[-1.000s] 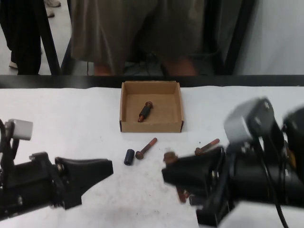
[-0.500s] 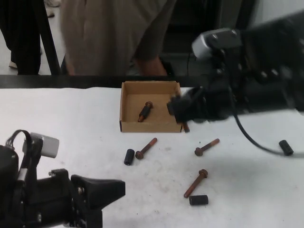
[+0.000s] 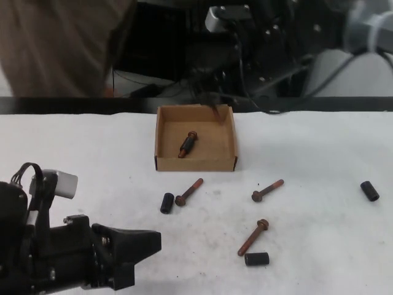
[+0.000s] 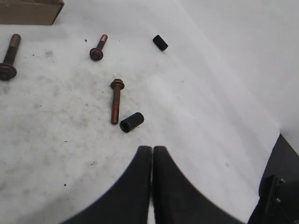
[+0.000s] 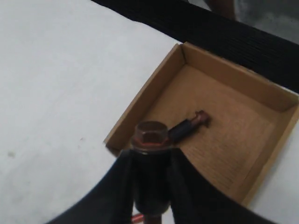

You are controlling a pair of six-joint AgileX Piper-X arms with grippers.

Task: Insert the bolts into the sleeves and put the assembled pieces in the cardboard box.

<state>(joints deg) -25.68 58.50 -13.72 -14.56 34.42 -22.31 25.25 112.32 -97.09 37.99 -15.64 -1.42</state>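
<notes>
Right gripper (image 5: 150, 162) clamped on a bolt-in-sleeve assembly (image 5: 150, 140), over the cardboard box (image 5: 233, 74); 1 finished piece (image 5: 187, 126) lies inside. Left gripper (image 4: 152, 156) pinched closed, empty, near loose bolt (image 4: 115, 100) and sleeve (image 4: 131, 122).

this looks like a robotics lab or workshop test station. a counter (image 3: 73, 147) draped in smudged white cloth has a black rail (image 3: 61, 104) along its far edge, with loose cables (image 3: 113, 83) hanging behind. rusty bolts (image 3: 189, 192), black sleeves (image 3: 167, 203) and a small cardboard box (image 3: 196, 163) lie on the cloth.
</notes>
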